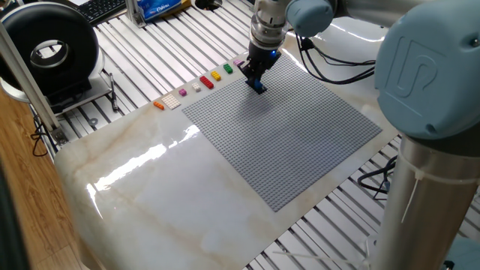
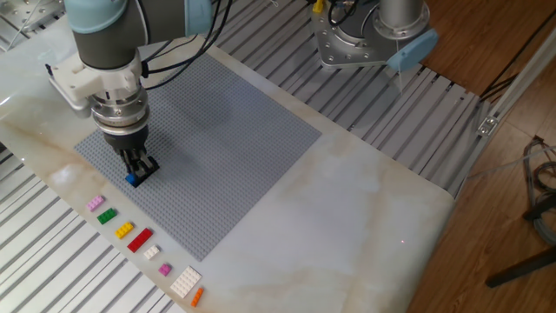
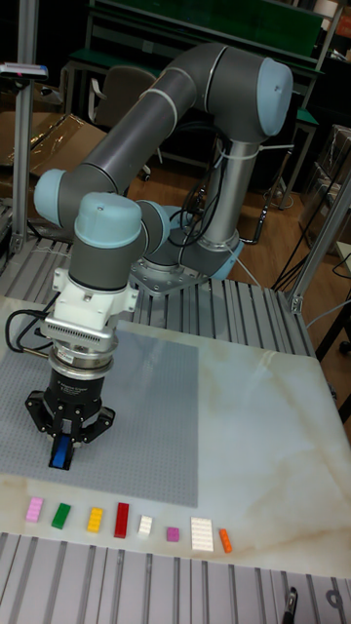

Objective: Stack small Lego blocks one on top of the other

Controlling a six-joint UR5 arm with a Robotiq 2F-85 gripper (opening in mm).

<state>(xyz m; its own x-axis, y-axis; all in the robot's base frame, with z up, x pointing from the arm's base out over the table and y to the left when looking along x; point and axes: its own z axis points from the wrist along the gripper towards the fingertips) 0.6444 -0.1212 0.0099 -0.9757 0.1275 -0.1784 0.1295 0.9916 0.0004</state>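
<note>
**Down at the baseplate edge: gripper holding a blue brick**

Now, going left to right along the marble-look table (image 3: pixel 263 409), eight loose studded bricks are lying in a row (image 3: pixel 122 520) beside the grey studded baseplate (image 3: pixel 156 409): pink, green, yellow, long red, white, purple, a wide white plate and orange. Above the row's left end, the gripper (image 3: pixel 62 450) is pointing straight down, its black fingers (image 2: pixel 142 159) closing on a small blue block (image 3: pixel 61 453) at the baseplate surface; whether another block is sitting beneath cannot be told.
</note>
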